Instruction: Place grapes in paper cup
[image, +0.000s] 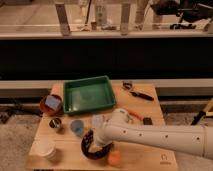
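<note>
The grapes (91, 144) are a dark heap in a dark round bowl (86, 150) at the table's front middle, mostly hidden by my arm. The off-white paper cup (46, 149) stands upright at the front left corner, well left of the bowl. My gripper (98, 136) hangs from the white arm (155, 137), which reaches in from the right. It sits right over the bowl, down among the grapes.
A green tray (90, 95) lies at the back middle. A brown bowl (51, 104) with a blue item, a small metal cup (55, 123) and a blue cup (76, 127) stand at the left. An orange (115, 158) lies beside the dark bowl. A black tool (140, 95) lies at the back right.
</note>
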